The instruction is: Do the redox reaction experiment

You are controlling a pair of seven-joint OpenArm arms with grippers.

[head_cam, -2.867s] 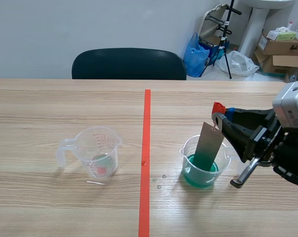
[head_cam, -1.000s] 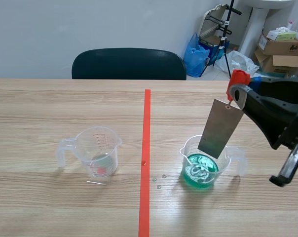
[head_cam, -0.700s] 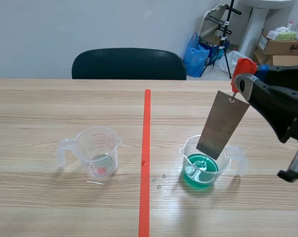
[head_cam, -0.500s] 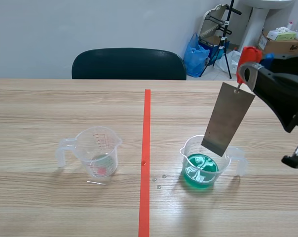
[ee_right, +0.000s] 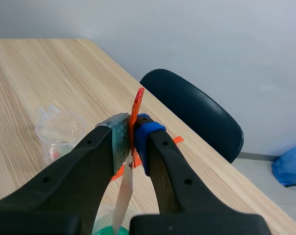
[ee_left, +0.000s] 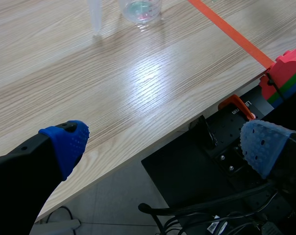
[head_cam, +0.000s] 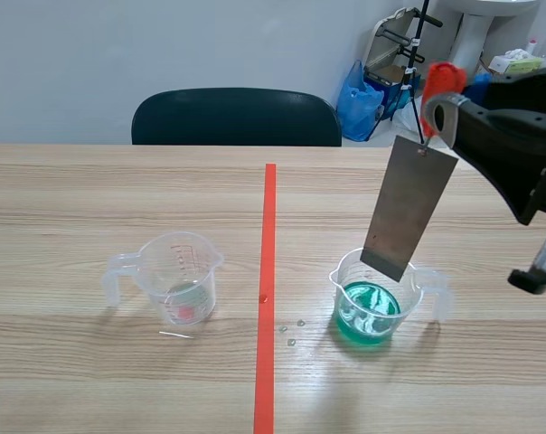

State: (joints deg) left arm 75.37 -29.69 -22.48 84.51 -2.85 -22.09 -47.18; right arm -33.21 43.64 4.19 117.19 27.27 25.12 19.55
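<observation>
The grey metal plate point(head_cam: 409, 206) hangs tilted at the scene's right, lower edge over the beaker of green liquid point(head_cam: 374, 307), its red tag point(head_cam: 442, 80) pinched by the right gripper point(ee_right: 132, 141), while the left gripper point(ee_left: 162, 142) gapes empty.

Two clear plastic measuring cups stand on the worktop point(head_cam: 74, 199): the near-empty cup point(head_cam: 178, 276) left of the orange-red tape line point(head_cam: 268, 271), the green-liquid cup point(head_cam: 374, 298) right of it. One grey metal sheet point(head_cam: 407, 206) hangs right of the line, with one red tag point(head_cam: 438, 80) at its top. One black chair point(head_cam: 235, 117) stands beyond the line's far end.
</observation>
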